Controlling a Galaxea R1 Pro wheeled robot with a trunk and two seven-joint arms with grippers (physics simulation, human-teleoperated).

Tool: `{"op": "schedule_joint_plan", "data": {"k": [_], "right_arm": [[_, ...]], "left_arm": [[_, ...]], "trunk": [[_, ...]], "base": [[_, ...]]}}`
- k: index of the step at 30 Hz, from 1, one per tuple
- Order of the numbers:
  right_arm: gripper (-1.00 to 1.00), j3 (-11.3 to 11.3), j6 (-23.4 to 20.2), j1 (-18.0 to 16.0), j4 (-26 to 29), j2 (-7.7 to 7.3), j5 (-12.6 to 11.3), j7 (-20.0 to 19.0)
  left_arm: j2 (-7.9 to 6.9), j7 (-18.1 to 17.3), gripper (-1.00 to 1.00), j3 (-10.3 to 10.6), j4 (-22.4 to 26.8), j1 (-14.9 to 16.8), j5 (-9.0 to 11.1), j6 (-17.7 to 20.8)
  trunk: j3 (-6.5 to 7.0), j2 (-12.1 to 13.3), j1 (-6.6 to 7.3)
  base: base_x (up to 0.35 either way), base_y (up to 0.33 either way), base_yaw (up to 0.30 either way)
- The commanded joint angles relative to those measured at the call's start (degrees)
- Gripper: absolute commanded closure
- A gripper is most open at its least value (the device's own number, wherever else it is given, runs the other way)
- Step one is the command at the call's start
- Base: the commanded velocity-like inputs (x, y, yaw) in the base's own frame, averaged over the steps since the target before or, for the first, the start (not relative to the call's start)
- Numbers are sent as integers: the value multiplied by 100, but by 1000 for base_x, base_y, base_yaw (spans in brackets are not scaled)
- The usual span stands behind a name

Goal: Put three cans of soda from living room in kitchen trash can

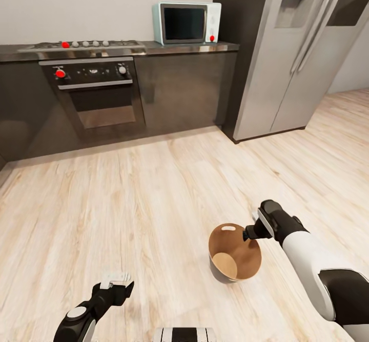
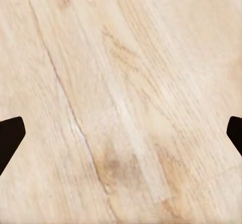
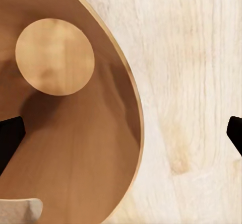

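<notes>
The right gripper [image 1: 250, 233], jaws spread and apparently empty, hangs at the rim of the upright, empty trash can [image 1: 228, 266] on the kitchen floor [image 1: 154, 198], far nearer it than the open left gripper [image 1: 116, 280].

Two-tone arms: glossy white shells with black joint sections on the right arm [image 1: 318, 275] and left arm [image 1: 77, 319]. Black grippers, the left gripper [image 1: 117, 280] with pale finger pads. Black-and-white striped band at trunk [image 1: 184, 334].

Open wood floor [image 1: 128, 203] all round, trash can [image 1: 220, 270] mouth unobstructed
</notes>
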State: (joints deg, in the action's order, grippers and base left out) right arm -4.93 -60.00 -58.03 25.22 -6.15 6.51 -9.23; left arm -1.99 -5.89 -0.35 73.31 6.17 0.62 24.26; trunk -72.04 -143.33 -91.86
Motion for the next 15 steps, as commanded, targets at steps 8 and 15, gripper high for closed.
{"op": "schedule_joint_plan", "data": {"k": [8, 15], "right_arm": [[-100, -7, 0, 0, 0, -16, 0, 0], [-100, -15, 0, 2, 0, -9, 0, -6]], "left_arm": [[-1, 2, -100, 8, 14, 0, 0, -8], [-2, 0, -100, 7, 0, 1, 0, -9]], "trunk": [[-135, -4, -8], [-352, -14, -26]], "base": [[0, 0, 0], [0, 0, 0]]}}
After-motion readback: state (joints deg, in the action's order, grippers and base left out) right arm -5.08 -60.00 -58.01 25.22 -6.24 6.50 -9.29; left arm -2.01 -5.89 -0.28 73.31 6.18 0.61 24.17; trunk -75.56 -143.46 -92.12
